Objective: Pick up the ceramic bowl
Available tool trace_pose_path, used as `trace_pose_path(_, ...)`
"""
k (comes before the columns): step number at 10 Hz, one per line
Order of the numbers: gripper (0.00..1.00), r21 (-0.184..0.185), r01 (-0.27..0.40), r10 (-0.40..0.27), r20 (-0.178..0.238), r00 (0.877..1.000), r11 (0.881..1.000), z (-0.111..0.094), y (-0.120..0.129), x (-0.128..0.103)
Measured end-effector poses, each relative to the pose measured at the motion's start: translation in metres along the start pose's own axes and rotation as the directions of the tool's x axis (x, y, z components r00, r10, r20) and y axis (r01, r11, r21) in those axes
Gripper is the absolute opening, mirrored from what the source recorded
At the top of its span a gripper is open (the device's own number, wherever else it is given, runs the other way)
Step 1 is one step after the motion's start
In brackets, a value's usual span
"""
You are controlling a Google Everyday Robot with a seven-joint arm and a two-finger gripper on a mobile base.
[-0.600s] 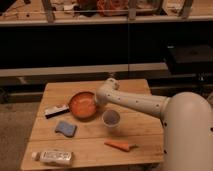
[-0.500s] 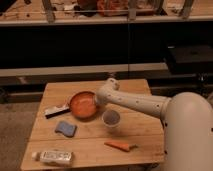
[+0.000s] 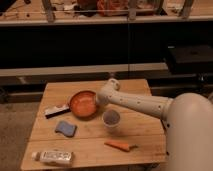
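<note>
Ceramic bowl [image 3: 82, 104] sat upright on the worktop [image 3: 90, 139], left of centre and toward the back half; orange with a darker rim, nothing visible inside. It looked flat on the wood, no tilt. Gripper [image 3: 100, 98] was at the bowl's right rim, low over the worktop. The pale arm [image 3: 140, 102] reached in from the right, its wrist joint bulging just above and behind the rim. The end of the arm covered the contact point, so I couldn't tell whether the gripper was clenched, released or on the rim at all; probably touching it, but the view was poor there. Small pale cup [image 3: 111, 119] with a dark inside stood upright just front-right of the bowl, right below the arm and apart from the bowl. A dark-and-white bar-shaped item [image 3: 56, 110] lay just beside the bowl's left edge, angled. Blue sponge [image 3: 65, 128] lay in front of the bowl, to its left. Carrot [image 3: 120, 145] lay near the front edge, in front of the cup. White bottle [image 3: 52, 157] lay on its side at the front-left corner, well apart from the bowl. Robot body [image 3: 192, 135] filled the lower right, next to the worktop's right edge. Behind the worktop ran a dark shelving unit [image 3: 90, 45] with clutter on top.
</note>
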Motion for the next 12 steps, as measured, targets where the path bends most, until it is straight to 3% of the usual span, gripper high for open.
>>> trace_pose_path(12,0.0,0.018,0.06,-0.06,-0.018,0.998,0.998,-0.02,-0.023,0.011)
